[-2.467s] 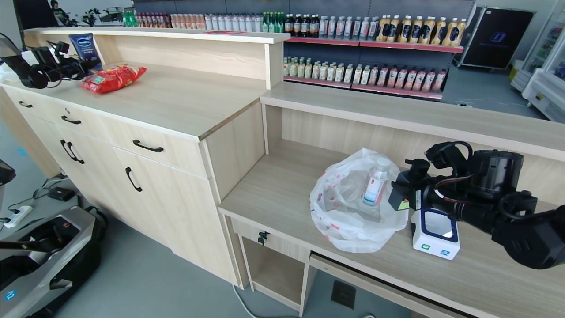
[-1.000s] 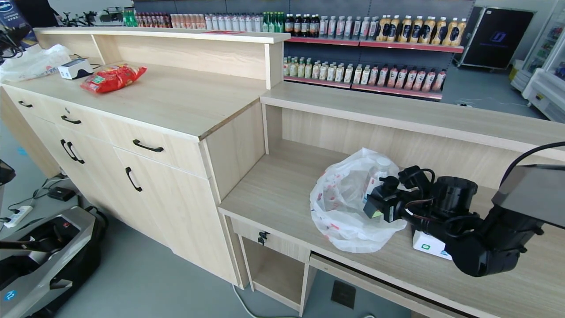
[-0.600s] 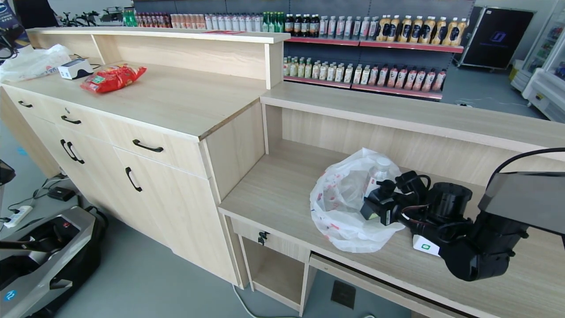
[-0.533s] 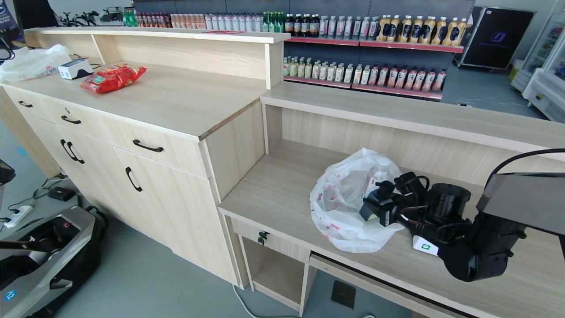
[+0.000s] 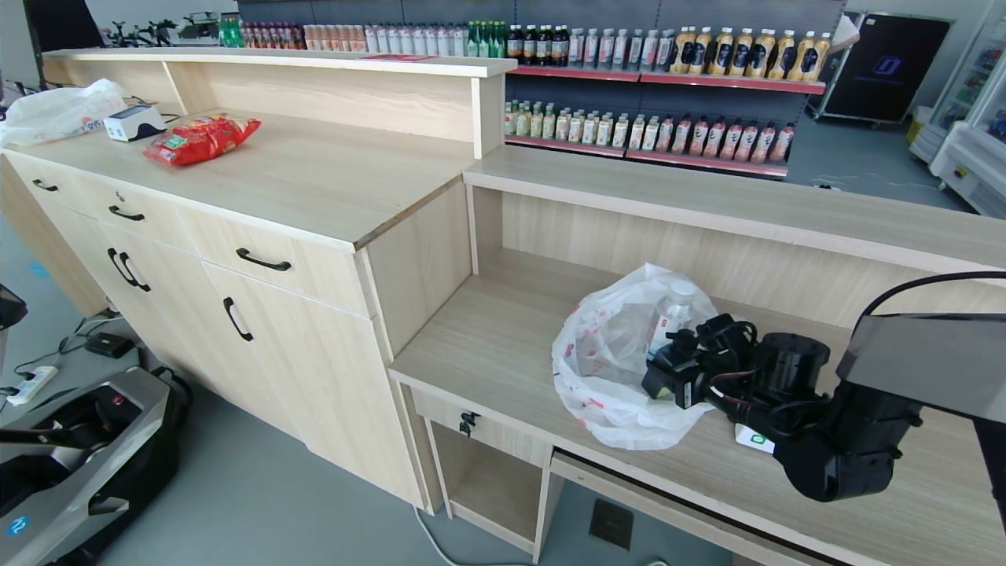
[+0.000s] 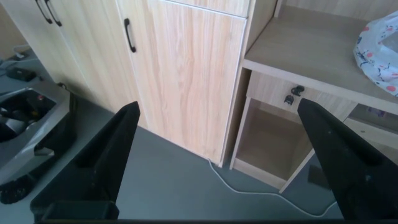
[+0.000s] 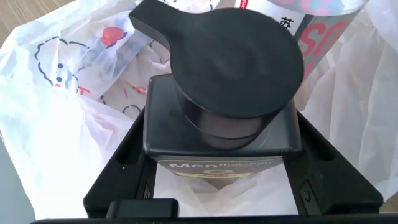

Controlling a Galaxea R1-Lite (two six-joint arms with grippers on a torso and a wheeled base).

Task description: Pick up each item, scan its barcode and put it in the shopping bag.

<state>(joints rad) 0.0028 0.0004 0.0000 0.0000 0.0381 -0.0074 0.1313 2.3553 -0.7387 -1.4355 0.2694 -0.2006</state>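
Black boxy bottle [image 7: 233, 68] clamped in right gripper [image 7: 222, 163] | crinkly bag [image 5: 597, 393] | left gripper [image 6: 217, 106] spread

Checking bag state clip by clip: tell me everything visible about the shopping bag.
The shopping bag is thin, translucent white plastic with small red and black prints, crumpled and slumped open on the lower counter. A clear white-capped bottle stands inside, leaning a little. The right gripper is at its mouth, shut on a dark container with a round black cap held over the plastic.
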